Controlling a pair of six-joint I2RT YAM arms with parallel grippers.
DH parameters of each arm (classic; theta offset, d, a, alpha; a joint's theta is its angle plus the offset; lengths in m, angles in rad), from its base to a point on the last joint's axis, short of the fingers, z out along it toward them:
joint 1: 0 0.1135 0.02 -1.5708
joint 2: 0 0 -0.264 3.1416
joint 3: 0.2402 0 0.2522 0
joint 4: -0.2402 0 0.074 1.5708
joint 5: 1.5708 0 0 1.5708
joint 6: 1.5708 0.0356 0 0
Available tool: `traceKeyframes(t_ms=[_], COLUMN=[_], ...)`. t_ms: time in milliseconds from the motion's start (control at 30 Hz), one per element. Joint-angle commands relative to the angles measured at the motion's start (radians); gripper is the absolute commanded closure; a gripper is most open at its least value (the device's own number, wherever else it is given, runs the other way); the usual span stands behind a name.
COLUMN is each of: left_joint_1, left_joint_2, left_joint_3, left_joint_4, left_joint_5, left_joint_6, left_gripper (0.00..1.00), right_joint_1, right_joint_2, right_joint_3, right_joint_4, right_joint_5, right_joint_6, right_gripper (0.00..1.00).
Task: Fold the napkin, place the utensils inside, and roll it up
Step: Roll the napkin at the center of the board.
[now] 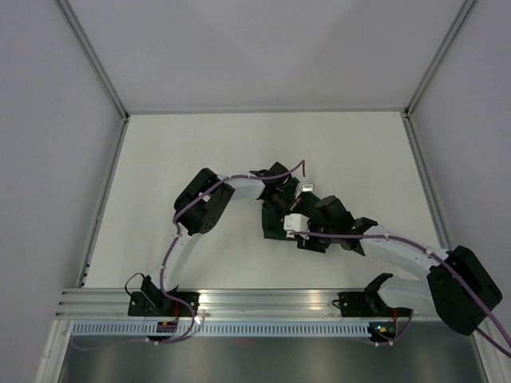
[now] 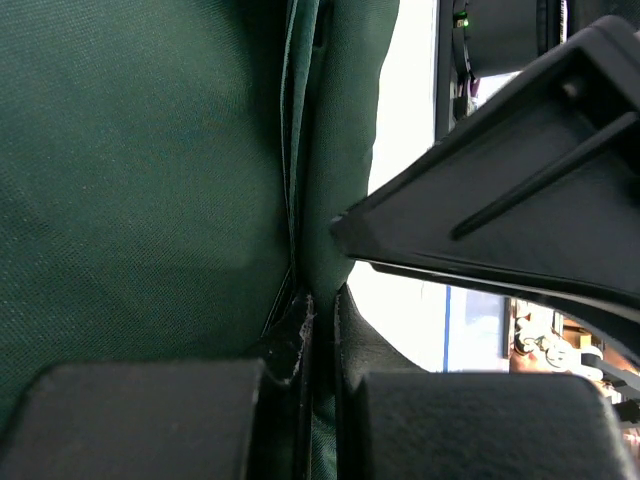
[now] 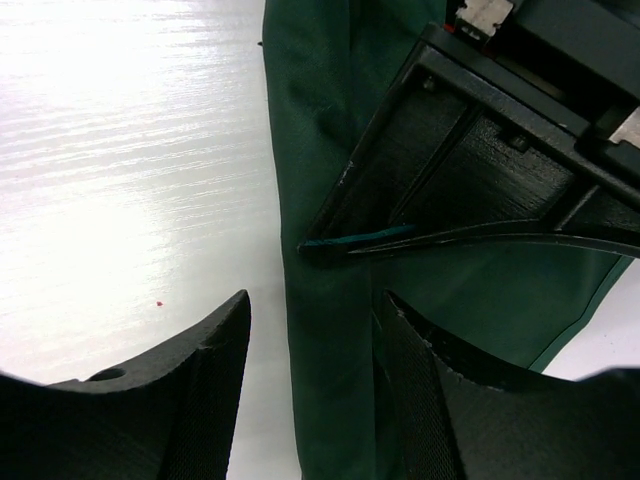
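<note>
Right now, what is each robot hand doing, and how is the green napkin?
napkin: bunched in folds, pinched at one spot.
left gripper: shut on the napkin.
right gripper: open, with the napkin's edge showing between its fingers.

I can't read any writing, label or number anywhere. The dark green matte fabric napkin [image 2: 150, 180] is plain, and the small white blocks [image 1: 295, 222] on the arms' wrists are too small to show any print.
</note>
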Motion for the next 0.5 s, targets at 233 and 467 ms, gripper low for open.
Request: traceKeyframes(t_ms=[233,467], left_joint_1=[0.019,0.025], left_joint_2=[0.070,0.015], left_joint_3=[-0.049,-0.058], left_joint_4=[-0.064,-0.064], left_joint_5=[-0.326,-0.322], left_joint_6=[0.060,0.061], left_gripper=[0.94,0.78], right_joint_1=[0.007,0.007], right_joint_2=[0.063,0.083], right_joint_3=[-0.024,-0.020], right_joint_4=[0.076,0.076], right_joint_5=[0.042,0.031], right_joint_6=[0.014,0.023], right_gripper=[0.51,0.80])
